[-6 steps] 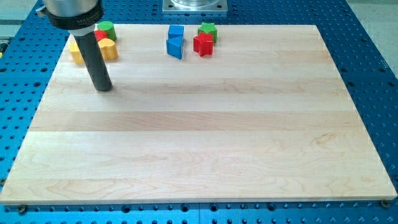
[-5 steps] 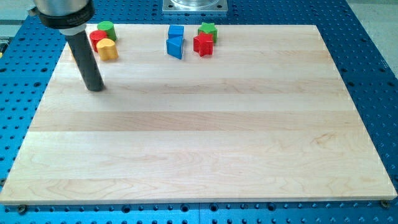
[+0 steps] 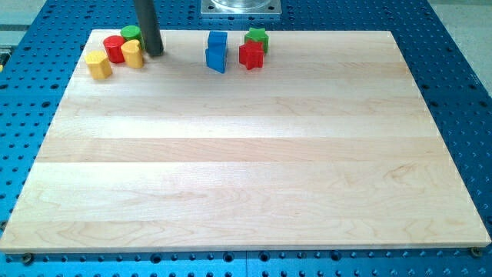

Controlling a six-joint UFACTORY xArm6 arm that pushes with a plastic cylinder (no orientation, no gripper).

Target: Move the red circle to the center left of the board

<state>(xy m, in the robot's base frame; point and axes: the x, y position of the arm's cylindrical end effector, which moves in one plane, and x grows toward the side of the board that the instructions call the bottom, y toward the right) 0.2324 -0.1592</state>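
The red circle sits near the board's top left corner, between a yellow block on its lower left and a yellow heart-shaped block on its right. A green round block stands just behind them. My tip rests on the board just right of the yellow heart-shaped block and the green block, close to both, with the heart between it and the red circle.
A blue cube and a blue wedge-shaped block stand at the top middle. A red star and a green star stand to their right. The wooden board lies on a blue perforated table.
My tip has moved from below the block cluster up and to the right, now standing on the cluster's right side. The yellow block at the left is uncovered again.
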